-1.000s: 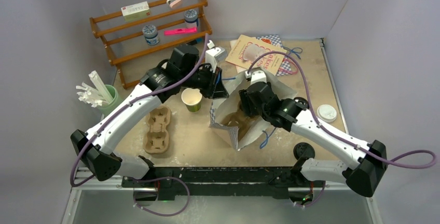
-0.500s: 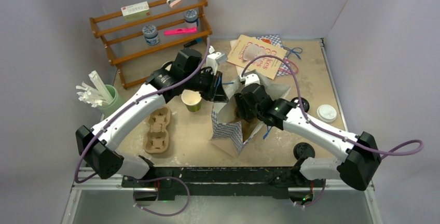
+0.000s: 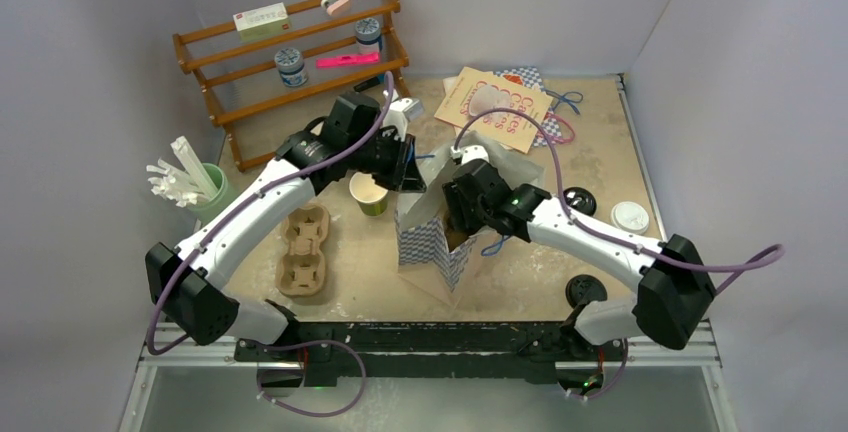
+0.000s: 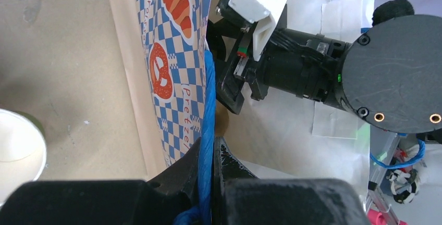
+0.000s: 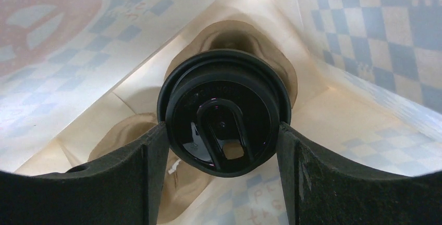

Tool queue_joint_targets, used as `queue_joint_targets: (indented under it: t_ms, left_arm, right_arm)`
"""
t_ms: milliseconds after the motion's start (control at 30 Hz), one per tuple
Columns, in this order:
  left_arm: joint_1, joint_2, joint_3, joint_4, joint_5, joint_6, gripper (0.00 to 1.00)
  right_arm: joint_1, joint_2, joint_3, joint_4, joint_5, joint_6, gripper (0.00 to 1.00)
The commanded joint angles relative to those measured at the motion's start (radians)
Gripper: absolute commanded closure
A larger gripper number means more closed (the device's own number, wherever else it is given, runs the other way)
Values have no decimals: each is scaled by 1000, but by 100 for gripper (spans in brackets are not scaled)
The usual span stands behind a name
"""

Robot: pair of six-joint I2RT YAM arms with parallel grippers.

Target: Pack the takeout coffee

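Inside the bag (image 5: 365, 42), the right gripper (image 5: 224, 154) clamps the takeout coffee (image 5: 224, 126) at its lid rim (image 5: 174, 82), likely stiffer than the light, crushable paper wall; the left gripper (image 4: 209, 160) pinches the bag's handle (image 4: 208, 100).

Apparently left claw (image 4: 210, 156) around blue handle (image 4: 208, 95)

light: bright, even, diffuse | shadows: soft | focus: right tool (image 5: 221, 131) slightly blurred | left-wrist foreground: dark

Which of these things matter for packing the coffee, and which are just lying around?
In use: black lidded coffee cup, checked paper bag, its blue handle.
Lying about: green cup, cardboard cup carrier, wooden rack, booklet, white lid, loose black lid.
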State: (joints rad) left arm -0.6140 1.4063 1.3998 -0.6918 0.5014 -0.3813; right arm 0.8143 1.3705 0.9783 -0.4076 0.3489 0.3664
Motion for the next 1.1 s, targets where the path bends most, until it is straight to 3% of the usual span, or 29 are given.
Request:
queue_joint_targets:
  t_ms: [0, 233, 433, 733, 1067]
  left_arm:
    - [12, -19, 30, 49, -30, 22, 100]
    - [11, -2, 38, 59, -25, 32, 100]
    - [12, 2, 20, 73, -15, 22, 100]
    - [13, -4, 8, 58, -55, 27, 100]
    - [26, -18, 2, 49, -78, 39, 100]
  right_arm:
    - [-41, 64, -14, -100, -67, 33, 89]
    - [-125, 179, 29, -153, -131, 16, 91]
    - [-130, 247, 82, -252, -89, -5, 88]
    - [-126, 219, 30, -262, -38, -5, 85]
    - [-126, 221, 92, -308, -65, 14, 81]
